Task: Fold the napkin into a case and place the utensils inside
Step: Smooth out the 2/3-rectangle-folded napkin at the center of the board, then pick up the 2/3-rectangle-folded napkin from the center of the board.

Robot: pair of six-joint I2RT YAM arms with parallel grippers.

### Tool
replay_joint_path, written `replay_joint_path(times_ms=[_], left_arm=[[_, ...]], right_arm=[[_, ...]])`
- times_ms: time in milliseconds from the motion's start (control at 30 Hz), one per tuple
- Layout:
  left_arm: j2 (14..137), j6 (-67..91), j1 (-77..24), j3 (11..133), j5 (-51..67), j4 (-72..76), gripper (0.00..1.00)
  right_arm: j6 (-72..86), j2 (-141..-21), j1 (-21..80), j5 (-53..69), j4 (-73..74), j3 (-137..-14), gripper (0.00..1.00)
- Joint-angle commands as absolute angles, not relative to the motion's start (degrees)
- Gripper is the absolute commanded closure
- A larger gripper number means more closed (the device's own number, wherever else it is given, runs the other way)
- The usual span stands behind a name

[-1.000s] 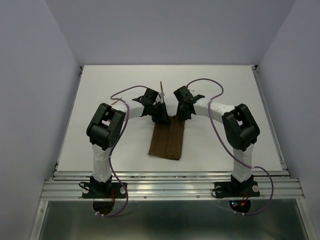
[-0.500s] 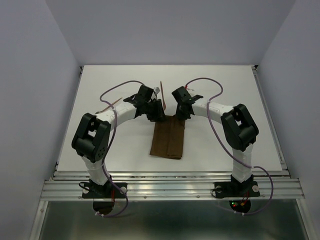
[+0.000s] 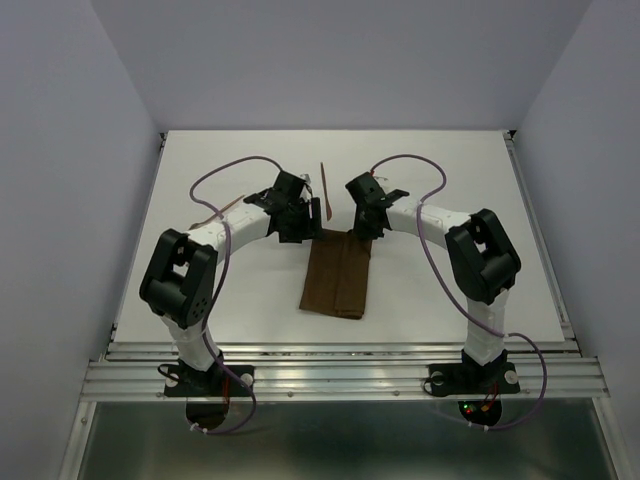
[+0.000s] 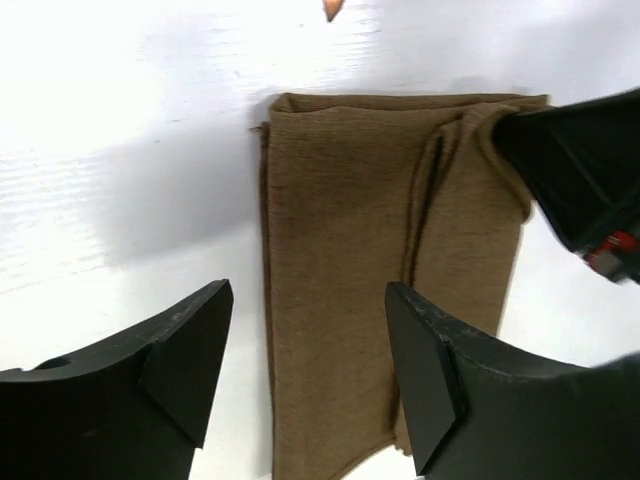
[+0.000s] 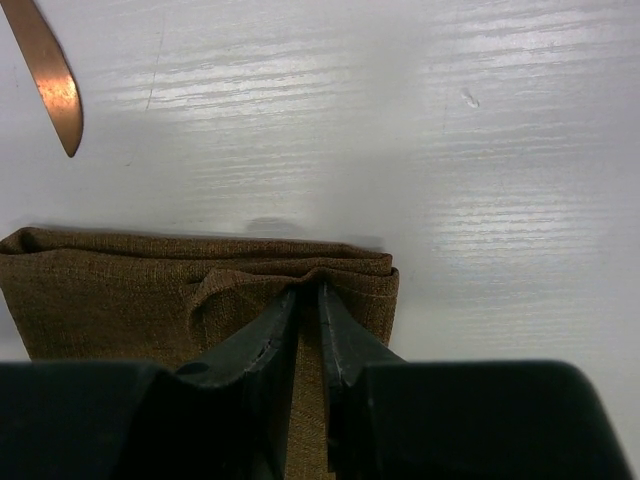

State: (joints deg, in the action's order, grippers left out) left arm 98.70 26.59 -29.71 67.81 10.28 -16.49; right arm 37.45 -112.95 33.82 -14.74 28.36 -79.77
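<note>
Top external: case (image 3: 338, 275) at table centre; one utensil (image 3: 323, 180) lies at its 12 o'clock.
Left wrist: left gripper (image 4: 308, 320) released, hovering over the case.
Right wrist: right gripper (image 5: 308, 295) clenched on the case's upper layer at the far edge, presumably to hold the mouth open.

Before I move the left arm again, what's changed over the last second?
The left gripper drew back leftward from the far edge of the napkin, elbow swinging outward; it is open. The right gripper stayed pinched on the far fold. Napkin and utensil unmoved.
</note>
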Motion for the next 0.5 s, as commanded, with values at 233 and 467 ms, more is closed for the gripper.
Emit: replay_joint_path(times_ms=[233,467], left_arm=[[108.45,24.96,-29.53,70.66,8.70,-14.15,0.37],[109.77,25.93,-29.62,70.05,11.07,-12.31,0.43]], right_arm=[[36.47,-111.62,33.66,-13.89,28.83,-79.81,0.80],[37.18,-111.18,33.66,-13.89,28.57,-79.10,0.80]])
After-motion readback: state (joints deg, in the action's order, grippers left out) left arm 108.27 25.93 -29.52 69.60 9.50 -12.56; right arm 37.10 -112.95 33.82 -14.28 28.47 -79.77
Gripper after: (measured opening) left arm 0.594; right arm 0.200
